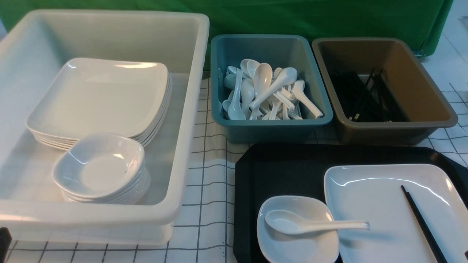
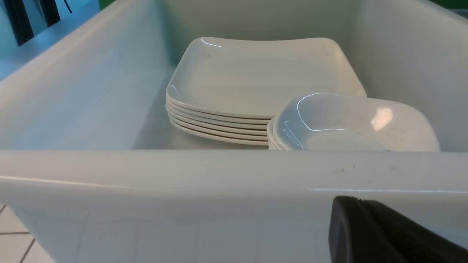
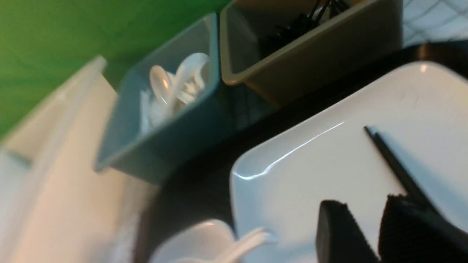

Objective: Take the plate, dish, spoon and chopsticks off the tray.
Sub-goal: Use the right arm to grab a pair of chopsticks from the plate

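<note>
The black tray lies at the front right. On it rests the large white plate with the black chopsticks across its right part. The small white dish sits left of the plate. The white spoon has its bowl in the dish and its handle over the plate's rim. My right gripper is open, held high, with the chopsticks well below and beyond the fingers. My left gripper is shut and empty, outside the white tub's near wall.
A big white tub at the left holds a stack of plates and a stack of dishes. A teal tub holds spoons. A brown tub holds chopsticks. Green cloth hangs at the back.
</note>
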You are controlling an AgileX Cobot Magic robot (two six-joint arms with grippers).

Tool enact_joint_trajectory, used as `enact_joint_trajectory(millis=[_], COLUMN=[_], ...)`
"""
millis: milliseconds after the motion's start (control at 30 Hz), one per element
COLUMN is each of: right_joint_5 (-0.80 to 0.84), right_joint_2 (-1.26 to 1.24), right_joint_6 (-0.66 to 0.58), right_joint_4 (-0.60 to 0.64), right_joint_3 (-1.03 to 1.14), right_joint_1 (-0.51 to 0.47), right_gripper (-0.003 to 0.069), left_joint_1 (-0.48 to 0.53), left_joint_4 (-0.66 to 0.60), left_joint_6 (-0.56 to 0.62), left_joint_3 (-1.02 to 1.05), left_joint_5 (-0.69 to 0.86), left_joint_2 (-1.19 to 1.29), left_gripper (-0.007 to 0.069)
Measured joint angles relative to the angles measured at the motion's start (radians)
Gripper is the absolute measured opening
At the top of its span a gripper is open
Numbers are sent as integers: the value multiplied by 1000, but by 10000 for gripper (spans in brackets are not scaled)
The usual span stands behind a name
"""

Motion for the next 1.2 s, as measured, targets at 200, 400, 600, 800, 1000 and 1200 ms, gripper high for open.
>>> enact_joint_trajectory(millis=[200, 400, 600, 800, 1000, 1200], right_joint_5=[0, -13, -157, -89, 318, 680], right_joint_2=[0, 0, 0, 133, 440, 849], right_joint_6=[163, 179, 87, -302, -539, -565], right_joint_4=[46, 48, 48, 49, 36, -141], right_joint_3=[0, 0, -15, -287, -589, -691], right_joint_1=[0, 0, 0, 0, 0, 0], right_gripper=[241, 239, 116, 30, 30, 30], left_joint_1=[0, 0, 0, 0, 0, 0], left_joint_4=[0, 0, 0, 0, 0, 0], left_joint_6=[0, 0, 0, 0, 0, 0], left_joint_3=[0, 0, 0, 0, 0, 0], left_joint_5=[0, 0, 0, 0, 0, 0], left_joint_2=[0, 0, 0, 0, 0, 0], left_gripper=[21, 21, 21, 21, 21, 21])
